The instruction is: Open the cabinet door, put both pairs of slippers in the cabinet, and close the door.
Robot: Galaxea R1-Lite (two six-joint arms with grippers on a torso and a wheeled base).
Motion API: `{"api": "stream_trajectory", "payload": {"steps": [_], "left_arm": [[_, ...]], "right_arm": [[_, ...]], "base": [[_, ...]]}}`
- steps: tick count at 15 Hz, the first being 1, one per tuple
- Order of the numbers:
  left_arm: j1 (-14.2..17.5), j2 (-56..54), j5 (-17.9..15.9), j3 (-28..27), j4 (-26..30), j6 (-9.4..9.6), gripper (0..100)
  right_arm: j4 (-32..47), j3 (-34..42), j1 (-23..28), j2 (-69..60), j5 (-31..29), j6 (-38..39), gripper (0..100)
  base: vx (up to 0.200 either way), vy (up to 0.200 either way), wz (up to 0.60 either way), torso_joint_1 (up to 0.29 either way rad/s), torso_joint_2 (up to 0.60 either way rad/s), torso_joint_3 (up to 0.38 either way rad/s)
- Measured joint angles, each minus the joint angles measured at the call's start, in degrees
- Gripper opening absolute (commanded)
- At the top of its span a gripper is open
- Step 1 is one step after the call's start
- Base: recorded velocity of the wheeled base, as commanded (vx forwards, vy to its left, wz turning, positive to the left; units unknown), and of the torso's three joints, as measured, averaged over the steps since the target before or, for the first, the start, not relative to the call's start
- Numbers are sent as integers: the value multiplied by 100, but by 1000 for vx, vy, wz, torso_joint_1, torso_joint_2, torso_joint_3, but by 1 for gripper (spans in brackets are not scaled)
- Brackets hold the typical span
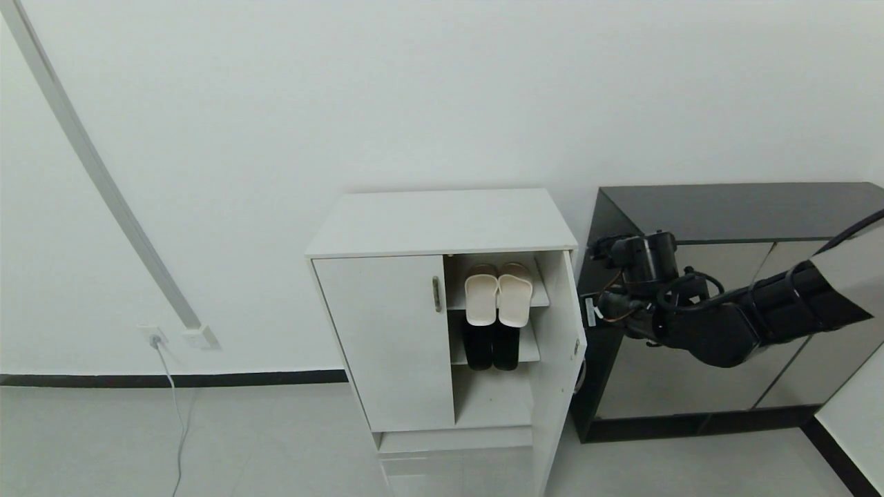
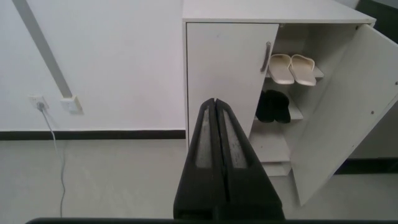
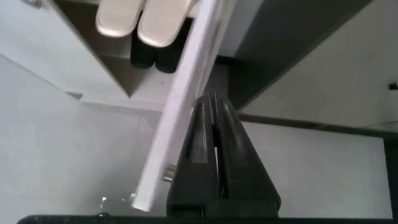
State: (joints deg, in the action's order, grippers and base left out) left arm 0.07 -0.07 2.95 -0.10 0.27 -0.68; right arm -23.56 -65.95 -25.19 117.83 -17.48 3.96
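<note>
Left claw (image 2: 215, 102): fingers pressed together, nothing held, hanging in front of the cabinet (image 1: 442, 221). Right claw (image 3: 213, 99): also pressed together and holding nothing, just beside the outer face of the open right door (image 1: 556, 359); contact unclear. Left door (image 1: 383, 338) closed. White slippers (image 1: 498, 298) on top shelf, black slippers (image 1: 492, 348) on the shelf below. Dark cabinet (image 1: 725, 207) beside.

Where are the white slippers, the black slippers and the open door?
white slippers (image 1: 481, 298), head view, on one slipper's top
black slippers (image 1: 477, 348), head view, on one slipper's top
open door (image 2: 351, 106), left wrist view, on its inner face
</note>
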Motion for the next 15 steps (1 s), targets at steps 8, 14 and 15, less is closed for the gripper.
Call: {"api": "stream_trajectory", "payload": {"steps": [8,14,15], "left_arm": [[0,0,2,0,0,-5,0],[0,0,9,0,0,-5,0],[0,0,17,0,0,-7,0]], "right_arm": [[-703,5,-122,488,577,85,0],[-1677,324,-408,623,1414,536,0],[-2121,440,-430,634,1537,534,0]], "base": [[0,0,0,0,0,0],[0,0,0,0,0,0],[0,0,0,0,0,0]]}}
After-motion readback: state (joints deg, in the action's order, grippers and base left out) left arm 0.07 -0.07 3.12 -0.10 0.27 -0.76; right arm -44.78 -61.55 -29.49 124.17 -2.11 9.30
